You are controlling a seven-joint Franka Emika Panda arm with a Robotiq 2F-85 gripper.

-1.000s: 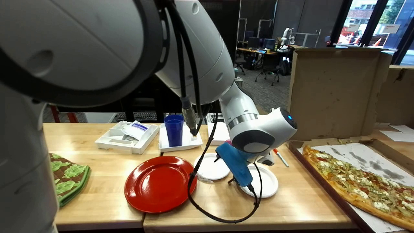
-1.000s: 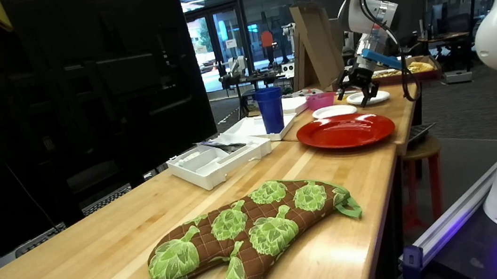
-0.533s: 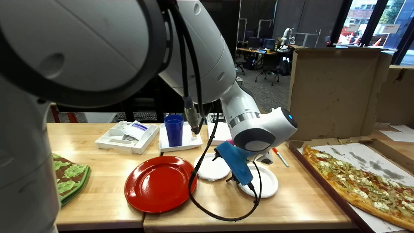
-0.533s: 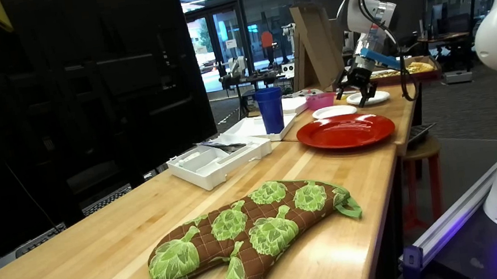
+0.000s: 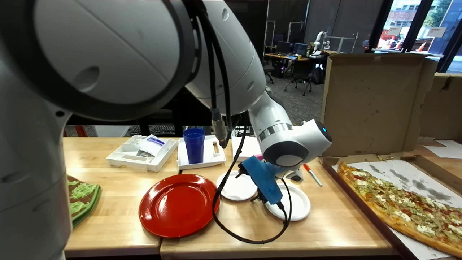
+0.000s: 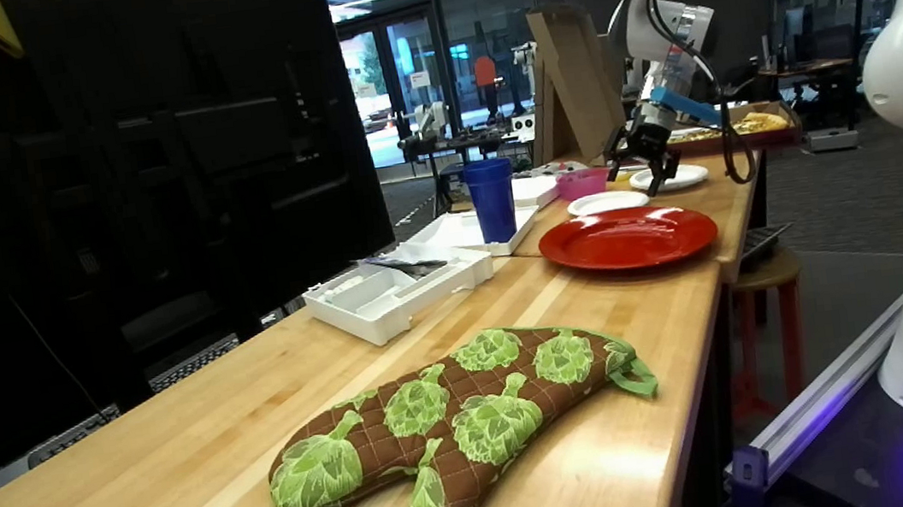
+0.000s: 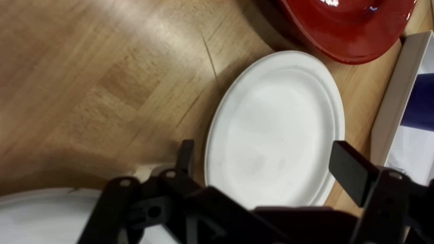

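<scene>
gripper [image 7: 264,157] is spread wide with nothing gripped, and it's held at a tilt above the wooden table [image 5: 343,227]. a small white plate [image 7: 278,122] is set flat on that table and framed between the fingertips in the wrist view, tho how big the gap down to it is can't be told. a glossy red plate [image 5: 178,206] is parked just beside it, and a second white plate [image 5: 301,206] can be spotted near its other side. a blue tumbler [image 5: 195,146] is stood upright in a white tray [image 5: 211,159], and some pizza [image 5: 408,211] can be seen in an open cardboard box [image 5: 377,104].
</scene>
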